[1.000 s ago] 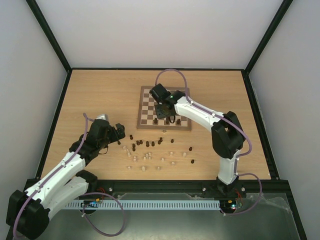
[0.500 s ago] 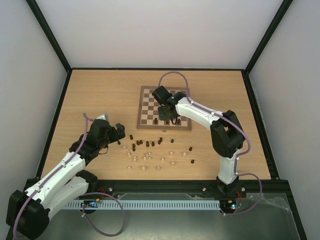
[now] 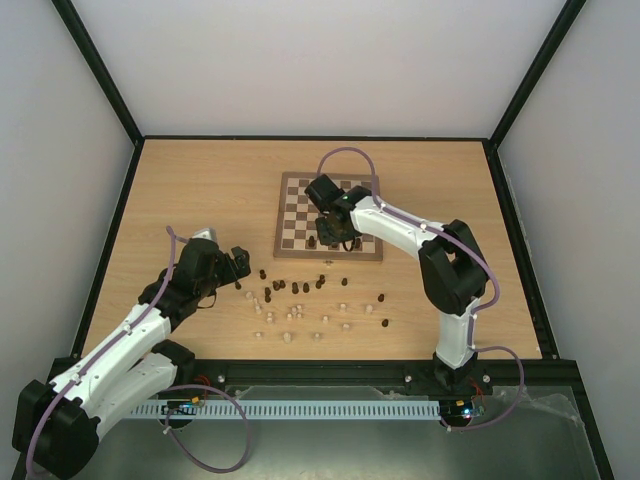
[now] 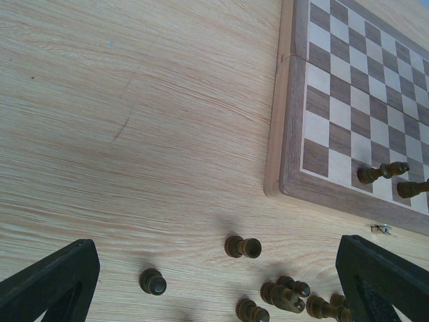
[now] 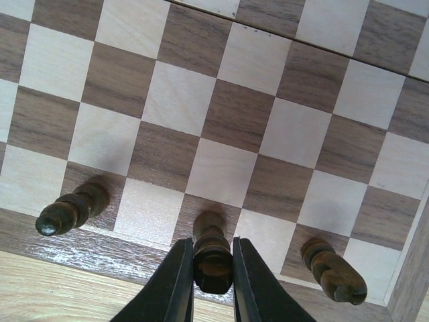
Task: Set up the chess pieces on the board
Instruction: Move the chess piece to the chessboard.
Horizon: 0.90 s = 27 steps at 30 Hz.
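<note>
The board [image 3: 298,203] lies at the table's middle back, with a few dark chess pieces on its near row. My right gripper [image 3: 335,238] hangs over that row. In the right wrist view it [image 5: 212,272] is shut on a dark piece [image 5: 212,243] that stands on a dark square, both fingers against its head. Two more dark pieces [image 5: 70,209] [image 5: 332,272] stand either side. My left gripper [image 3: 238,268] is open and empty, low over the table left of the loose pieces [image 3: 300,300]. Nothing lies between its fingers [image 4: 60,275].
Dark pieces [image 3: 285,287] and pale pieces [image 3: 300,320] are scattered on the tabletop in front of the board. In the left wrist view the board's corner [image 4: 288,181] is at the upper right, with two dark pieces [image 4: 382,173] on it. A black frame rims the table.
My right gripper has closed its fingers on the dark piece on the near row and shifted slightly toward the board's near edge. The left arm has not moved.
</note>
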{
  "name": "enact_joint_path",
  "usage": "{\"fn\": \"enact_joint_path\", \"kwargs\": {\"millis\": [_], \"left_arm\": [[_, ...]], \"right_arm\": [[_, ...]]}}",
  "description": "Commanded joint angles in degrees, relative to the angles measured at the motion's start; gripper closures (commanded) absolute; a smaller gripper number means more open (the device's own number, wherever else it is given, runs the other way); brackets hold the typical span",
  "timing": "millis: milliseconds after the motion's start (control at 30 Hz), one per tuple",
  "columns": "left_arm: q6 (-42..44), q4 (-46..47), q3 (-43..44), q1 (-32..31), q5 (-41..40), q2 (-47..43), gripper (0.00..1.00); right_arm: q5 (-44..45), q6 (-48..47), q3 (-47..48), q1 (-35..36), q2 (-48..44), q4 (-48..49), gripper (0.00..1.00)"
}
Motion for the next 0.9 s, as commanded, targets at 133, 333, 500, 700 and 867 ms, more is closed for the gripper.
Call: {"fn": "enact_joint_path", "kwargs": {"millis": [133, 333, 500, 700, 867], "left_arm": [[0.43, 0.98, -0.66, -0.08, -0.04, -0.47, 0.00], [0.49, 1.06, -0.76, -0.08, -0.11, -0.46, 0.01], [0.32, 0.98, -0.84, -0.08, -0.13, -0.56, 0.01], [0.47, 0.80, -0.80, -0.08, -0.22, -0.84, 0.01], [0.51, 0.79, -0.73, -0.08, -0.22, -0.86, 0.01]], "right_arm": [[-4.48, -0.41, -0.74, 0.64, 0.82, -1.43, 0.89], [-4.97, -0.90, 0.87, 1.83, 1.79, -1.49, 0.89], [-4.67, -0.90, 2.33, 2.64, 2.77, -1.67, 0.89], [-3.53, -0.96, 3.36, 2.82, 3.58, -1.90, 0.88], [-2.47, -0.98, 3.68, 2.84, 4.10, -1.63, 0.87]]}}
